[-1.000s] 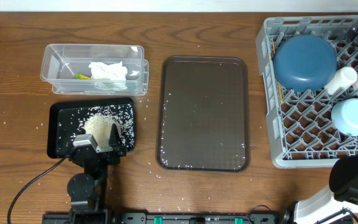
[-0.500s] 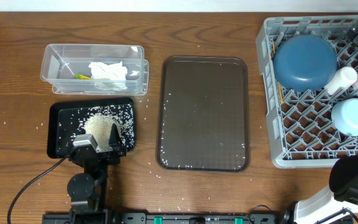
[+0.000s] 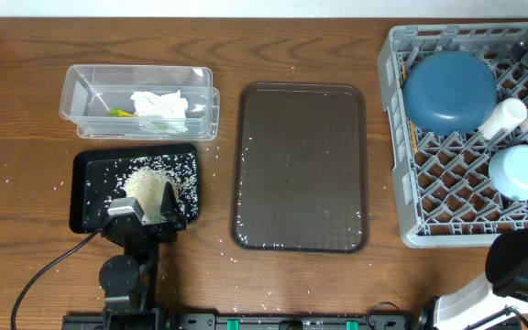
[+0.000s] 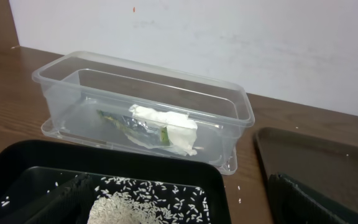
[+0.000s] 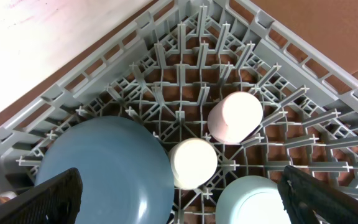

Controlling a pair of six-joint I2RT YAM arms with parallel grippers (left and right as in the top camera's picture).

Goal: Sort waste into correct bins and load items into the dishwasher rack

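Left pincer (image 3: 147,207), jaws wide overhead, had the rice (image 3: 145,183) just ahead in the black tray (image 3: 82,213). Its wrist view showed tissue (image 4: 163,127) and wrapper (image 4: 120,119) beyond, in the clear tub (image 4: 241,112). Right pincer (image 5: 180,186), wide, hung over the rack (image 5: 185,81), with dark-blue bowl (image 5: 104,168), light-blue bowl (image 5: 253,199), pink cup (image 5: 235,115) and white cup (image 5: 193,163) loaded beneath. Chopsticks I couldn't find; otherwise I judged sorting finished.

The wooden table (image 3: 26,174) bears 4 things: clear tub (image 3: 71,92), black tray (image 3: 78,197), brown tray (image 3: 301,165), grey rack (image 3: 397,183). Stray rice grains (image 3: 231,259) dot it.
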